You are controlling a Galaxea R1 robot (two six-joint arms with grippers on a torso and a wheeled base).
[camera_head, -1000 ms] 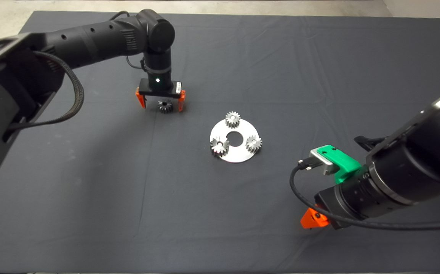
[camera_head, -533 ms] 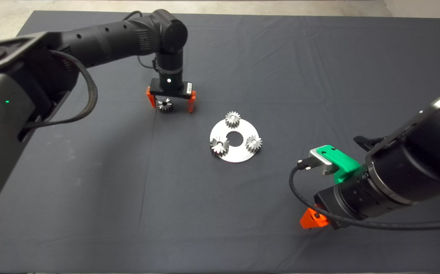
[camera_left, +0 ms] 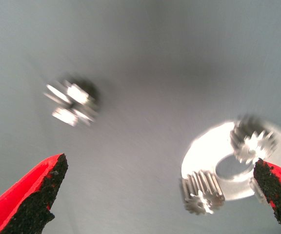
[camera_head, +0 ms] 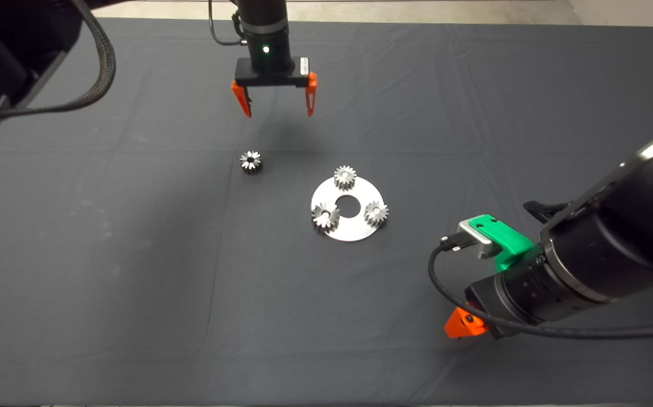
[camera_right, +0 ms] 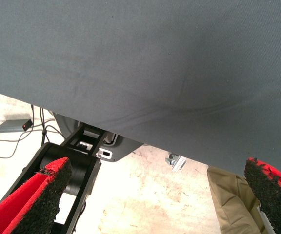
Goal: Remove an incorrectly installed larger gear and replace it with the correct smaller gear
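Observation:
The larger gear (camera_head: 251,162), with bold star-like teeth and a dark centre hole, lies alone on the mat left of the round steel plate (camera_head: 349,230). It is blurred in the left wrist view (camera_left: 72,103). Three smaller gears stand on the plate: the far one (camera_head: 345,177), the near left one (camera_head: 325,217) and the right one (camera_head: 376,213). My left gripper (camera_head: 279,113) is open and empty, raised above the mat beyond the larger gear; it also shows in the left wrist view (camera_left: 159,168). My right gripper (camera_head: 465,328) waits open at the lower right.
The plate (camera_left: 204,151) has a round centre hole. The right wrist view shows the mat's edge (camera_right: 130,126), the floor with cables (camera_right: 13,141) and tan cloth (camera_right: 233,200) beyond it. The right arm (camera_head: 603,254) reaches over the mat's right part.
My left gripper, open around the larger gear a second ago, has lifted and moved away toward the far side. The gear stays on the mat. The right arm has not moved.

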